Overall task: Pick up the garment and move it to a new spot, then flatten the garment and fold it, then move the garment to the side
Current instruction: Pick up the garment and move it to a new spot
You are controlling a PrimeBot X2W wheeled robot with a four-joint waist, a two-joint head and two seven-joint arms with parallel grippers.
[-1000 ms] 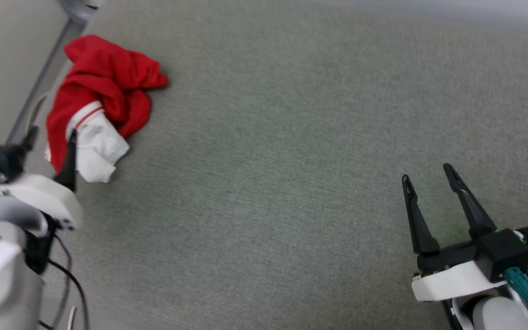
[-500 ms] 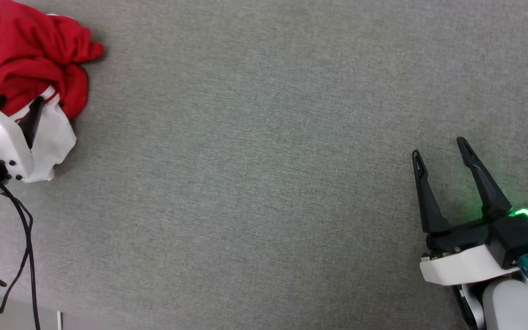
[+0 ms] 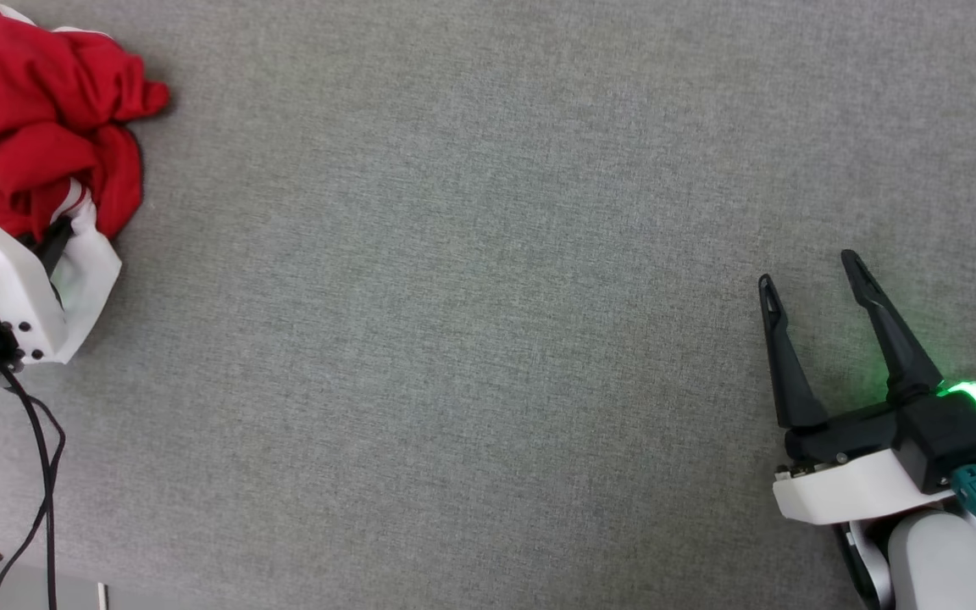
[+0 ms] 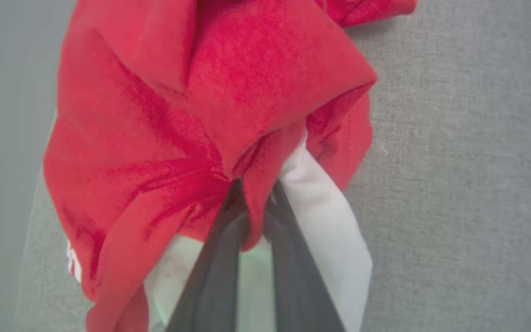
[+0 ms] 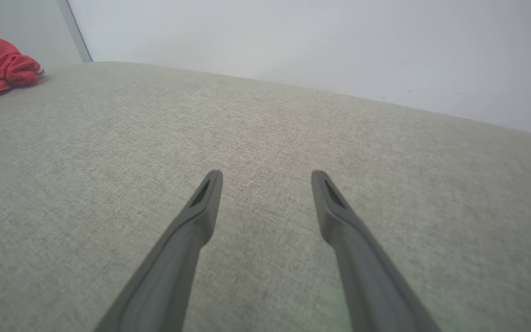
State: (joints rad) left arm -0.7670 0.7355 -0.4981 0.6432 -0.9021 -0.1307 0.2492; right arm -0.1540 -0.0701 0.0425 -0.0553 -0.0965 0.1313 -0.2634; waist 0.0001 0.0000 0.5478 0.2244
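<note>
At the head view's far left, the crumpled red-and-white jersey T-shirt point(image 3: 39, 110) lies on the grey woven surface point(image 3: 454, 296), with the left end effector point(image 3: 52, 241) at it. In the left wrist view, its fingers point(image 4: 219, 258) are clamped on a red fold. In the right wrist view, the right end effector point(image 5: 266, 174) is spread wide above the surface, and a pale wall point(image 5: 293, 41) stands behind.

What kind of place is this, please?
Probably an indoor lab or test room: a wide grey woven fabric surface, a plain pale wall behind it, and a crumpled red-and-white jersey T-shirt on it.
</note>
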